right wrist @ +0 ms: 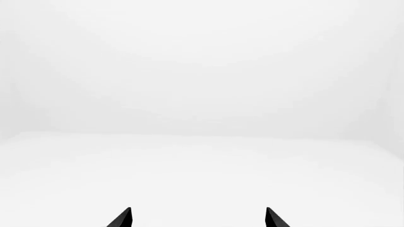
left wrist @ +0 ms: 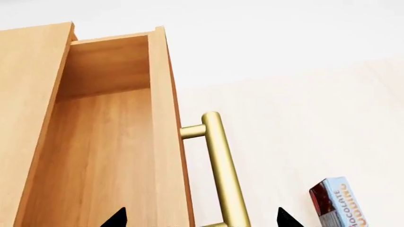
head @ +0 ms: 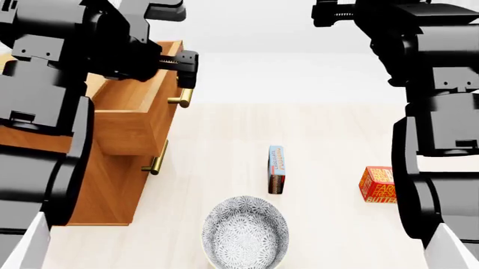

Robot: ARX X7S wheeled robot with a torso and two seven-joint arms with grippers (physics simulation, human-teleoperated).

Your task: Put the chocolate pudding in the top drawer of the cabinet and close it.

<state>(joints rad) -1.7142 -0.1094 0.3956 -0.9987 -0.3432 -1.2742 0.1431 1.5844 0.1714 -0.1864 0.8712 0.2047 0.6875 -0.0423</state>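
Note:
The cabinet (head: 112, 193) stands at the left with its top drawer (head: 138, 120) pulled out and showing nothing inside (left wrist: 101, 156). My left gripper (head: 185, 66) is open, and its fingertips straddle the drawer's front panel and brass bar handle (left wrist: 221, 161) without closing on them. The chocolate pudding (head: 276, 168) stands on its edge on the pale surface in the middle, apart from both grippers; it also shows in the left wrist view (left wrist: 338, 204). My right gripper (right wrist: 198, 218) is open, held high at the right, with only a blank white background before it.
A patterned grey bowl (head: 246, 232) sits at the near middle. An orange-red butter box (head: 376, 184) lies at the right beside my right arm. A lower drawer's brass handle (head: 155, 158) sticks out below the open drawer.

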